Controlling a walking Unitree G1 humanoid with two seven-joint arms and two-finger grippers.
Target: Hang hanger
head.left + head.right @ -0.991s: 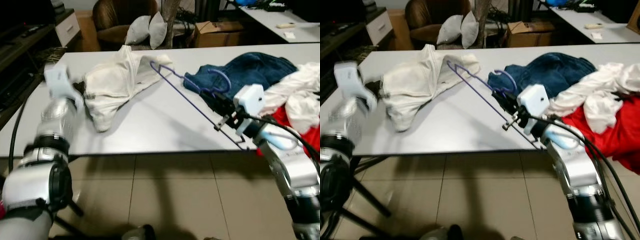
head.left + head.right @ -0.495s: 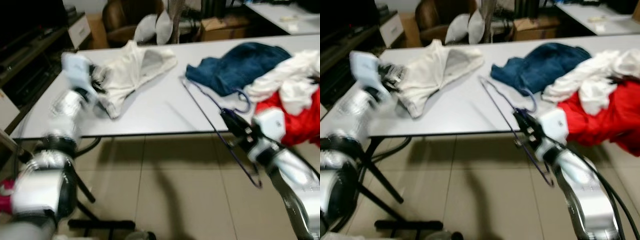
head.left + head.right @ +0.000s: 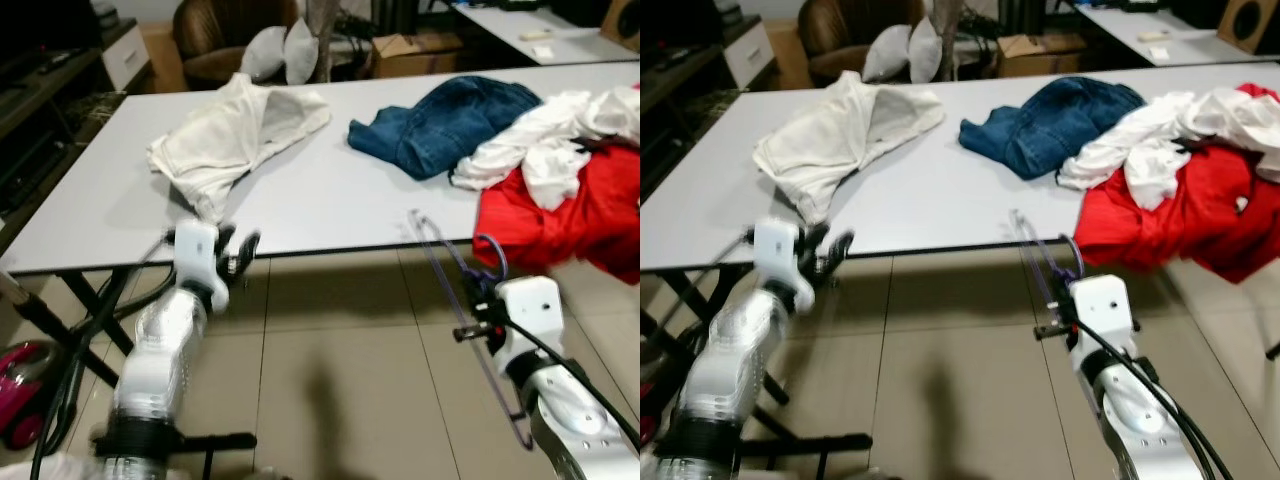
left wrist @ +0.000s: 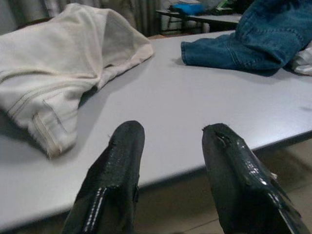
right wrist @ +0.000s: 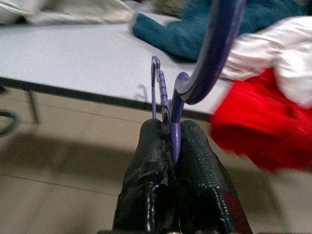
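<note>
My arms are ribbed silver tubes with white box wrists trailing black cables; each pincer, left pincer (image 4: 170, 146) and right pincer (image 5: 170, 139), has two textured glossy black fingers (image 4: 119, 161).

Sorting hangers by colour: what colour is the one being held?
Purple hanger, clearest in the right wrist view.

- A long table (image 3: 330, 215) is seen ahead, with clothes laid on top of it.
- A pale jacket (image 3: 225, 140) is spread at its left end.
- Jeans (image 3: 445, 120) are bunched near the middle, toward the back.
- A heap of shirts (image 3: 560, 180) is piled at the right end, hanging over the front edge.
- A box (image 3: 415, 55) and a chair (image 3: 215, 40) are placed behind the table.
</note>
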